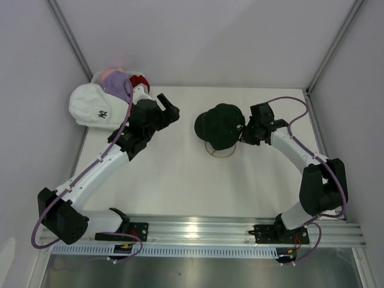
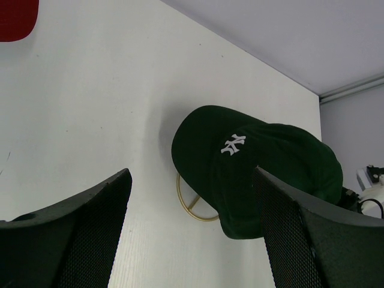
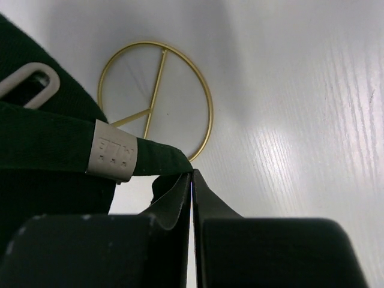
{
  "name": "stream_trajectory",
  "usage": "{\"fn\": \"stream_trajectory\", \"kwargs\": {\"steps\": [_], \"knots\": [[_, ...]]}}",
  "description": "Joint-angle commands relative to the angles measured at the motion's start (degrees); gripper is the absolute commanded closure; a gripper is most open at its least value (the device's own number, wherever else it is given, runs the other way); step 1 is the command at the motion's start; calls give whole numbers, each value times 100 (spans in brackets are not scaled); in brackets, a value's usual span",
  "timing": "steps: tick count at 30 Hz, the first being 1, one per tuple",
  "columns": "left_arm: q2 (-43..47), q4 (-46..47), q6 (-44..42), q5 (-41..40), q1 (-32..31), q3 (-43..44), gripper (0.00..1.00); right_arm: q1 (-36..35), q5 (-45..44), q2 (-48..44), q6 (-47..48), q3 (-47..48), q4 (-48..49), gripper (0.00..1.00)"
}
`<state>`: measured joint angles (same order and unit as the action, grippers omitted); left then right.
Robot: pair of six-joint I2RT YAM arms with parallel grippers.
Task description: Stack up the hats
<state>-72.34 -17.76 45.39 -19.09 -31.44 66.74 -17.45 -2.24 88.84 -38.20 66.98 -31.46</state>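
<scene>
The soft green cap (image 1: 221, 125) is draped over a thin gold wire stand (image 3: 155, 99) at frame centre, its woven strap (image 3: 54, 147) pinched by the closed right gripper (image 3: 192, 180). The light stand could be tipped, or the limp fabric lost, by a tug; the left gripper (image 1: 170, 107) is held wide, empty, toward upper left

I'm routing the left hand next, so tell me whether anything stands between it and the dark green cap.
Nothing visible does: only white tabletop lies between the open left hand and the dark green cap. The right hand, shut on the cap's back strap, is on its far side.
</scene>
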Motion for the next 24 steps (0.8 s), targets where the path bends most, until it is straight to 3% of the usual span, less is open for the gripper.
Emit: {"fn": "stream_trajectory", "kwargs": {"steps": [1,17,24], "knots": [[150,71,-197,-147,-73,14,15,49,118,274,-100,-168,210,100],[150,53,-451,-218,-196,50,15,339,1093,459,-452,-449,1045,100],[-105,71,-1268,-218,-503,436,16,567,1857,319,-399,-388,1108,100]]}}
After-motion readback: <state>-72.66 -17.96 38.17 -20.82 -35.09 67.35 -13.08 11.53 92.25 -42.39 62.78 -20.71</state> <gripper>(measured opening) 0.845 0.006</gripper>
